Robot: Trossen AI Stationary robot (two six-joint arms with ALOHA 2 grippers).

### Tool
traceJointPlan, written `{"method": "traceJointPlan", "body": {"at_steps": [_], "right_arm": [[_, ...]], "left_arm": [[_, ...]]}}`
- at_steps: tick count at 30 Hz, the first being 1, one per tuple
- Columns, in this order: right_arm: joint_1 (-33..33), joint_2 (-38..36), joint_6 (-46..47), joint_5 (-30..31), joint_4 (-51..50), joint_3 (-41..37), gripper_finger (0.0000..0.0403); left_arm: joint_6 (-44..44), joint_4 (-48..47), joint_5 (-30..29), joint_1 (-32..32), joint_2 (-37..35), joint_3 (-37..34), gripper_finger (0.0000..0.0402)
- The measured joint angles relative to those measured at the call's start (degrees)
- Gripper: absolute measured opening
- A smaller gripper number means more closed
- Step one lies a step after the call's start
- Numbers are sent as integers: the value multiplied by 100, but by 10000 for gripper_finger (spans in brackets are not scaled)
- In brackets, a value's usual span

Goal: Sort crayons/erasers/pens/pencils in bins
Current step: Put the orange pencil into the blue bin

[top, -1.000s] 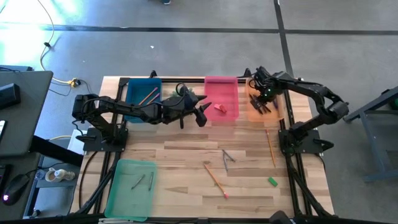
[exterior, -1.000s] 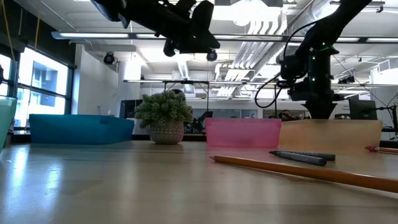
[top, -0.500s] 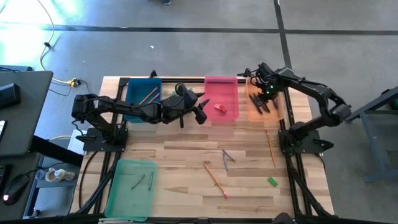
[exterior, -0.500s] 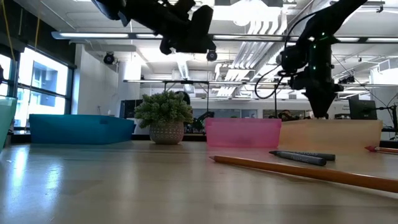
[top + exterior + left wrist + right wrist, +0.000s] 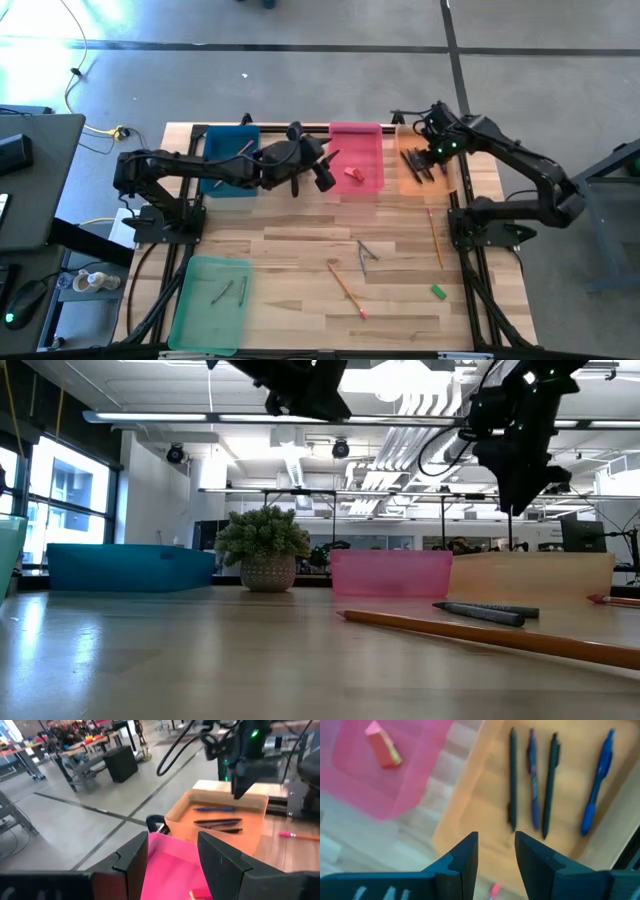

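Pens (image 5: 535,785), four of them, lie side by side in the orange bin (image 5: 424,175), evidently sorted there by kind. The right claw (image 5: 432,157) hangs directly above them, jaws parted and empty. The left claw (image 5: 322,176), open and empty, hovers at the pink bin (image 5: 357,160), which holds one eraser (image 5: 382,750). Pencils (image 5: 346,290) remain on the table (image 5: 300,245), well apart from both claws.

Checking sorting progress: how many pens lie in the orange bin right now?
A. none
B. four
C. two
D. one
B: the right wrist view shows four pens lying side by side in the orange bin, three dark ones and a blue one at one end.
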Motion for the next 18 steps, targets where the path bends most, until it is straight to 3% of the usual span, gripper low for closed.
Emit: {"method": "traceJointPlan", "body": {"at_steps": [8, 18], "right_arm": [[1105, -533, 1186, 76, -110, -464, 122], [2664, -1250, 3525, 175, -60, -1105, 121]], "left_arm": [[-41, -1383, 214, -37, -2, 587, 158], [-837, -2642, 1363, -55, -61, 768, 158]]}}
